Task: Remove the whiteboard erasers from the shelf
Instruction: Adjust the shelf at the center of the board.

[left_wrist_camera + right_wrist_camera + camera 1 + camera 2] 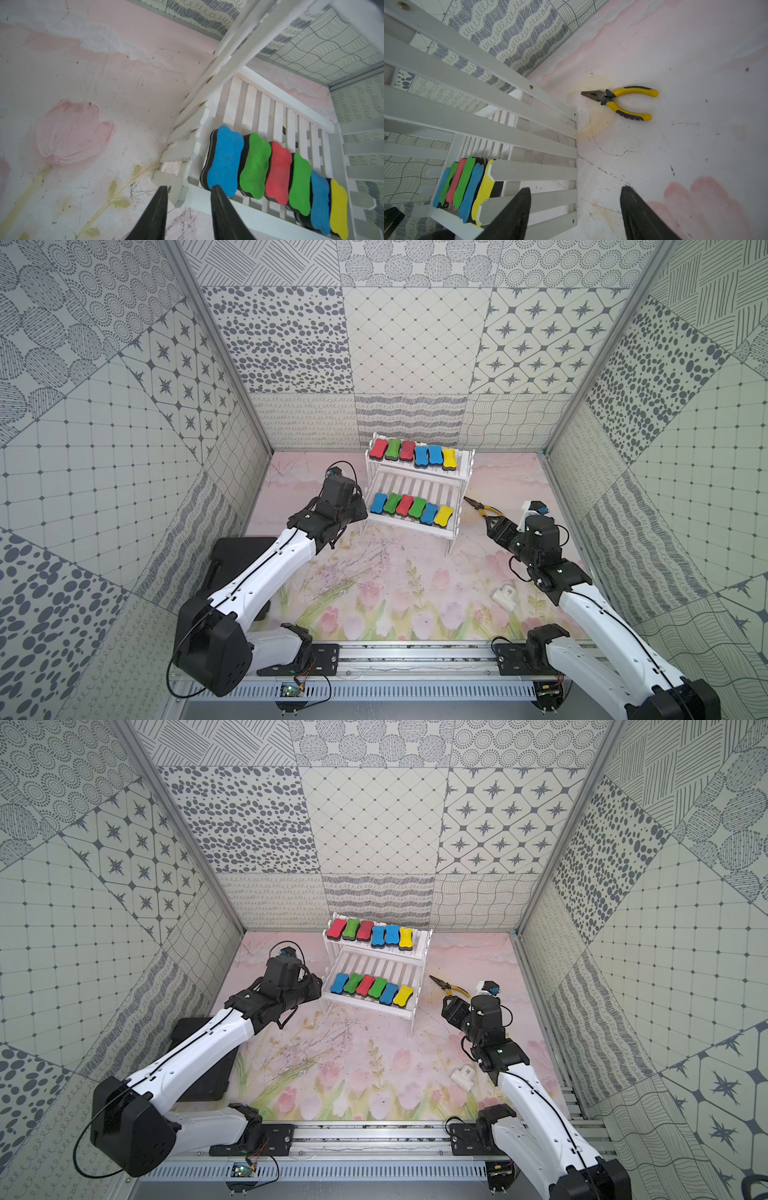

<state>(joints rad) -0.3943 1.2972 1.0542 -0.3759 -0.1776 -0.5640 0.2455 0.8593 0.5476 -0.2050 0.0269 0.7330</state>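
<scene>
The white two-tier shelf (415, 526) stands at the back middle of the table. Its upper tier carries a row of whiteboard erasers (413, 452) in red, green, blue and yellow. A second row of erasers (411, 509) lies on the lower tier. My left gripper (189, 188) sits at the left end of the lower tier, jaws slightly open and empty. One fingertip (215, 188) lies in line with the end blue eraser (224, 162). My right gripper (575, 189) hangs open and empty by the shelf's right side frame (488, 116), near the yellow eraser (483, 193).
Yellow-handled pliers (482, 508) lie on the mat between the shelf and my right arm. A black case (237, 560) sits at the left under my left arm. A small white object (505, 596) rests at the front right. Patterned walls close in three sides.
</scene>
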